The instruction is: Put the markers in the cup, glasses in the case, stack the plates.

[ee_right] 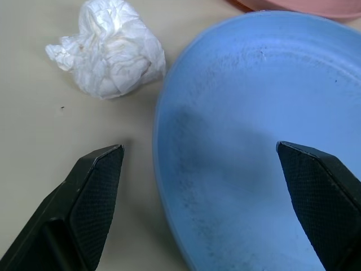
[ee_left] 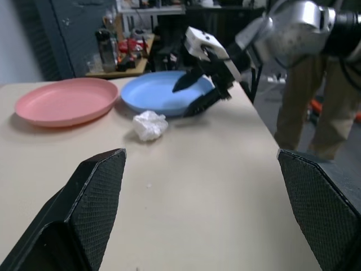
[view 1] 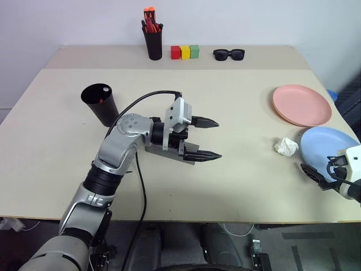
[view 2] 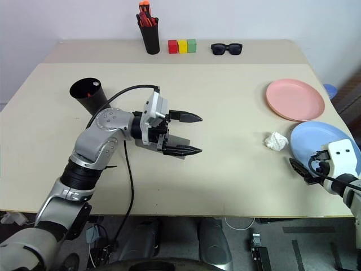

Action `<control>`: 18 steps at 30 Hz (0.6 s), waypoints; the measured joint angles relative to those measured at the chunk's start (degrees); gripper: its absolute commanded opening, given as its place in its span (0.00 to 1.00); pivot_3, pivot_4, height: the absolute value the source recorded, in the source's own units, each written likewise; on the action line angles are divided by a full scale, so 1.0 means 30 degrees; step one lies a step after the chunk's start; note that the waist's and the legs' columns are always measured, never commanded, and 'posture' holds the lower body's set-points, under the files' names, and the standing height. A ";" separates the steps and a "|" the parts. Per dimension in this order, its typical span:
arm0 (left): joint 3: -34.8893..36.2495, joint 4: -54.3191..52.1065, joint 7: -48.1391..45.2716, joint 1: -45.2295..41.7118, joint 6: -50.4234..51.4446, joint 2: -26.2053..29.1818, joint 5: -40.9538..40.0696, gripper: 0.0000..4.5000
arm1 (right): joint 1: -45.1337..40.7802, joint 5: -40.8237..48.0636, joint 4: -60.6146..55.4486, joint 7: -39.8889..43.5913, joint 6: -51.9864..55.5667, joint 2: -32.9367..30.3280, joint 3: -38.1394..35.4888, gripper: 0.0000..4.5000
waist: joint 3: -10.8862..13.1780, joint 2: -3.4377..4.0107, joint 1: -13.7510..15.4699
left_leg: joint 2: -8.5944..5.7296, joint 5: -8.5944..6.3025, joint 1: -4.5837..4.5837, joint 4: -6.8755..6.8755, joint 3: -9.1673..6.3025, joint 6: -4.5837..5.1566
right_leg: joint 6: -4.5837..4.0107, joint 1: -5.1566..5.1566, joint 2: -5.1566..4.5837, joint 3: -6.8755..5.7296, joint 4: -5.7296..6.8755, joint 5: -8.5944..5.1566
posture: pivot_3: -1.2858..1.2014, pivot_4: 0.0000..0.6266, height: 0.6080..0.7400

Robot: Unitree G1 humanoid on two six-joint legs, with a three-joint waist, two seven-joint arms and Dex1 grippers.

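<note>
My left gripper (view 1: pixel 210 139) hangs spread and empty over the middle of the beige table (view 1: pixel 237 169), above a grey rectangular case (view 1: pixel 169 153). At ten o'clock from it stands the wide black plastic cup (view 1: pixel 100 104). My right gripper (view 2: pixel 302 169), also spread, sits at the near rim of the light blue round plate (view 2: pixel 318 142); the pink plate (view 2: pixel 295 99) lies just beyond, a crumpled white tissue (view 2: pixel 276 141) beside them.

Counted on table: 2 plates, pink plate (view 1: pixel 301 105) far right, blue plate (view 1: pixel 327 144) near right; 1 cup (view 1: pixel 100 104) left; 1 pen holder (view 1: pixel 153 40) far; 3 blocks (view 1: pixel 185 52); 1 pr. sunglasses (view 1: pixel 228 54); 1 crumpled tissue (view 1: pixel 286 147).
</note>
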 measured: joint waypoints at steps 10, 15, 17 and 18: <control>-0.0779 0.0756 -0.0409 0.0642 -0.1608 0.0557 0.1486 0.99 | -0.0607 -0.0111 0.0136 -0.0322 0.0036 0.0191 0.1040 0.93 | -0.0001 0.0002 -0.0021 | 0.0000 0.0000 0.0001 -0.0005 -0.0003 0.0000 | 0.0000 0.0000 0.0000 -0.0001 -0.0002 0.0000 | 0.52 0.24 1.00; -0.1046 0.0959 -0.0369 0.0864 -0.1599 0.0564 0.1618 1.00 | -0.0982 -0.0121 0.0791 -0.0443 -0.0096 0.0433 0.1421 0.46 | -0.0002 0.0003 0.0005 | 0.0000 0.0000 -0.0005 0.0006 -0.0002 0.0000 | 0.0000 0.0003 -0.0003 -0.0001 -0.0002 0.0000 | 0.52 0.24 1.00; -0.1046 0.0959 -0.0337 0.0864 -0.1590 0.0598 0.1627 1.00 | -0.1060 -0.0132 0.0994 -0.0447 -0.0265 0.0433 0.1513 0.23 | -0.0002 0.0004 0.0010 | 0.0000 0.0000 -0.0004 0.0004 -0.0003 0.0001 | 0.0001 0.0002 -0.0003 -0.0001 -0.0002 0.0000 | 0.52 0.24 1.00; -0.1045 0.0958 -0.0317 0.0864 -0.1580 0.0612 0.1628 1.00 | -0.1149 -0.0203 0.1139 -0.0509 -0.0470 0.0432 0.1542 0.12 | -0.0002 0.0003 0.0007 | 0.0000 0.0000 -0.0004 0.0004 -0.0003 0.0001 | 0.0001 0.0002 -0.0003 -0.0001 -0.0002 0.0000 | 0.52 0.24 1.00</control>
